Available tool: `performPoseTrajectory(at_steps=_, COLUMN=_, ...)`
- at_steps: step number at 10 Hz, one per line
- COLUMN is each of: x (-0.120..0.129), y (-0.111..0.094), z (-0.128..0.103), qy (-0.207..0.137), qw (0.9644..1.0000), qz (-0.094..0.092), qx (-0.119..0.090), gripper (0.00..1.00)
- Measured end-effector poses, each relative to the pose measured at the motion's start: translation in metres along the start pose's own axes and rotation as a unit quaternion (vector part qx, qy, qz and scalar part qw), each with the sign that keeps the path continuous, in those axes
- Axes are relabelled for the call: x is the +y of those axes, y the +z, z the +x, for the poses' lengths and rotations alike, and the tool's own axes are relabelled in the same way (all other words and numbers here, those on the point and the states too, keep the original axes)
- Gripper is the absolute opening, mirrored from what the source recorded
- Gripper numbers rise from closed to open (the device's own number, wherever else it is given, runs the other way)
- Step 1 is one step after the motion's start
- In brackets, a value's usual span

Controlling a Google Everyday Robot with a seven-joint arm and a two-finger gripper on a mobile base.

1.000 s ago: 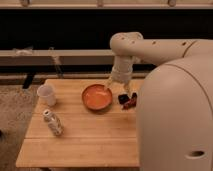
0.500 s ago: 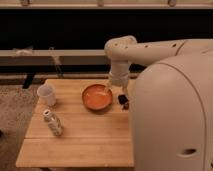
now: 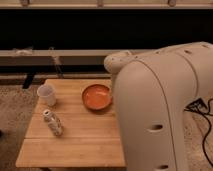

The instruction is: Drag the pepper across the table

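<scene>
The light wooden plank table (image 3: 75,142) fills the lower left of the camera view. The pepper does not show; the place to the right of the orange bowl (image 3: 96,96) is covered by my large white arm (image 3: 160,110). My gripper is hidden behind that arm, somewhere near the table's right edge beside the bowl, so I cannot see it. Only the arm's rounded upper joint (image 3: 118,63) shows above the bowl.
A white cup (image 3: 46,94) stands at the table's left rear. A small white and grey bottle (image 3: 53,123) stands in front of it. A low grey bench (image 3: 55,54) runs behind the table against a dark wall. Black cables (image 3: 201,108) lie on the floor at right.
My arm has swung left and nearer the camera, so it now covers the gripper, the pepper and the table's right edge. The bowl, cup and bottle have not moved.
</scene>
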Motion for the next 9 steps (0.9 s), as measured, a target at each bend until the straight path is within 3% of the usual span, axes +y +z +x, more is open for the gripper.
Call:
performPoseTrajectory(at_steps=2, x=-0.01, y=0.022, z=-0.016, qy=0.033, qw=0.9993, qz=0.004, qx=0.016, gripper=0.8)
performPoseTrajectory(at_steps=5, x=-0.012, y=0.064, z=-0.031, qy=0.054, qw=0.9976, qz=0.006, qx=0.043, gripper=0.8)
performPoseTrajectory(at_steps=9, x=-0.007, y=0.093, z=-0.042, qy=0.049, qw=0.9947, qz=-0.019, qx=0.089, gripper=0.8)
